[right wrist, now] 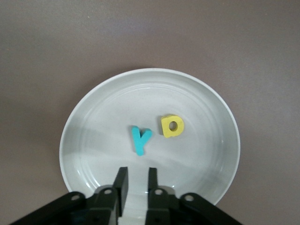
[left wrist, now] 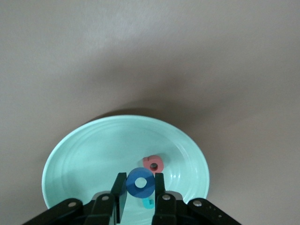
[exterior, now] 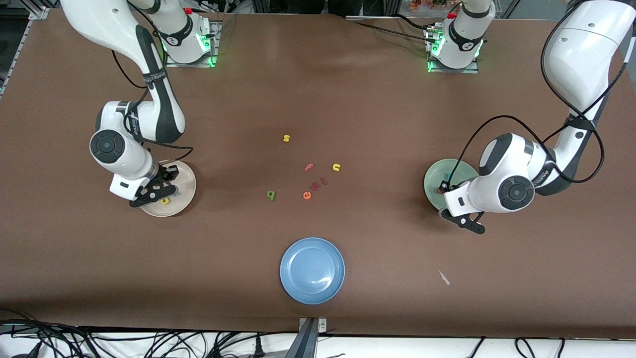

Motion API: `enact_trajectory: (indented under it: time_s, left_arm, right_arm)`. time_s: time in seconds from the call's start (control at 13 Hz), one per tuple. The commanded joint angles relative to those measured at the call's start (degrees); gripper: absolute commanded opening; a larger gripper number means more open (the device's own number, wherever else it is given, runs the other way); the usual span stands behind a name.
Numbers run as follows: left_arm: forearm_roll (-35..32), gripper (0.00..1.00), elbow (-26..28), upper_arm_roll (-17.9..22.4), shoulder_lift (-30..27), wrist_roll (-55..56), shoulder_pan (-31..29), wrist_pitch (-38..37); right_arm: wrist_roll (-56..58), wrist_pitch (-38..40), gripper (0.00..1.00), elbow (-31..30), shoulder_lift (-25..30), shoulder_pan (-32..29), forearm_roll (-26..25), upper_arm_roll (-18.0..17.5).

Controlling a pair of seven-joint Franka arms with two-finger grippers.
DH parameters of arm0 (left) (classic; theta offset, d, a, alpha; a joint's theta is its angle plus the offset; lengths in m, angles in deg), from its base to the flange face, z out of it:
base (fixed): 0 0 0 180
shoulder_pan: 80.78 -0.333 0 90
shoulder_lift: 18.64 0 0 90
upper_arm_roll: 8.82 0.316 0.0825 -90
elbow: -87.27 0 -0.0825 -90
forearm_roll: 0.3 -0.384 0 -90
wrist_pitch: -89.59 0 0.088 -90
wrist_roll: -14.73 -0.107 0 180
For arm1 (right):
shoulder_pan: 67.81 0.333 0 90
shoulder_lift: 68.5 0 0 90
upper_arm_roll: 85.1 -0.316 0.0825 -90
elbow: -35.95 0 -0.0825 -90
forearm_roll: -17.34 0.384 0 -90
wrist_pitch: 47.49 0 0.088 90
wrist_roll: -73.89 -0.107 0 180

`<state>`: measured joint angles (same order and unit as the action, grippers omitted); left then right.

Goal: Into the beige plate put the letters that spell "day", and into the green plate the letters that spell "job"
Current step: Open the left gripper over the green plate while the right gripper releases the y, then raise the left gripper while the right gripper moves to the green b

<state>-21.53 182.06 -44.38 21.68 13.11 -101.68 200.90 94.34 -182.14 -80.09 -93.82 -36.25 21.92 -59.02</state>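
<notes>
Blue foam, the ring-shaped "o" [left wrist: 140, 183], sits clamped edge-on between the fingers of the left tool [left wrist: 140, 179], which hangs low over the round pale mint-green plate [left wrist: 93, 145] near the tabletop edge at the left arm's end. In that plate we can already see the pinkish-red foam "b" [left wrist: 153, 163], and a teal scrap just beside the fingers is probably the hook-shaped "j" [left wrist: 148, 203].

We judge the step in hand to be the drop of the "o". To do it well, we would open the fingers only a little, with the ring low and over bare plate. That way it lands flat, away from the rim, and neither rolls off nor knocks the "b".

The right tool [right wrist: 136, 172] hovers over the round cream-beige plate [right wrist: 93, 112] near the edge at the right arm's end. Its fingers stand a narrow gap apart and hold nothing. The teal foam "y" [right wrist: 139, 139] and the yellow foam "a" [right wrist: 172, 125] lie in that plate, close together but apart.

The dark green foam "d" [exterior: 271, 195] lies out on the middle of the tabletop among stray letters. We would fetch it next, coming straight down on it and staying clear of the orange "e" [exterior: 307, 195].
</notes>
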Motion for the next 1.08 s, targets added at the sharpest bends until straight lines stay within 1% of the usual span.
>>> enact_trajectory:
  time_s: [0.0,0.23,0.38,0.54,0.61,0.69,0.77,0.84,0.92,1.0]
  left_arm:
    - [-0.22,0.00,1.36,-0.39,0.11,-4.34,-3.08,-0.04]
    - [0.05,0.00,4.61,-0.22,0.20,-3.92,-3.71,-0.22]
    - [-0.04,0.00,5.92,-0.13,0.29,-4.71,-6.24,-0.13]
    - [-0.48,0.00,5.85,-0.13,1.34,-5.85,-7.13,0.40]
    - [-0.92,0.00,5.67,-0.04,1.43,-5.68,-6.53,0.40]
    - [-1.88,0.00,5.58,0.40,2.13,-5.16,-5.22,0.74]
    - [-3.89,0.00,5.41,0.58,2.22,-4.98,-4.77,0.75]
    - [-4.43,0.00,5.32,0.58,2.31,-4.98,-4.76,0.75]
    - [-4.44,0.03,5.32,0.66,2.49,-4.98,-4.76,0.83]
    - [-4.44,0.11,5.23,0.67,2.49,-4.98,-4.85,0.84]
  right_arm:
    - [0.38,1.05,1.00,1.26,-0.61,-0.19,1.39,-0.41]
    - [-0.06,1.05,1.00,1.26,-0.44,-0.19,1.48,-0.50]
    - [-1.98,2.63,1.00,1.34,0.09,-0.01,1.48,-0.76]
    - [-6.02,3.51,1.00,1.61,0.61,0.34,1.48,-0.94]
    - [-8.04,3.78,1.00,1.61,0.88,0.69,1.48,-0.94]
    - [-10.67,5.08,1.00,1.69,1.40,0.87,1.48,-1.55]
    - [-13.40,6.49,1.00,2.30,1.84,0.87,1.48,-2.69]
    - [-15.16,7.46,1.00,2.66,2.02,0.87,1.48,-2.96]
    - [-16.23,7.73,1.00,2.84,2.02,0.96,1.48,-3.05]
    - [-16.85,7.73,1.00,2.92,2.20,0.96,1.48,-3.66]
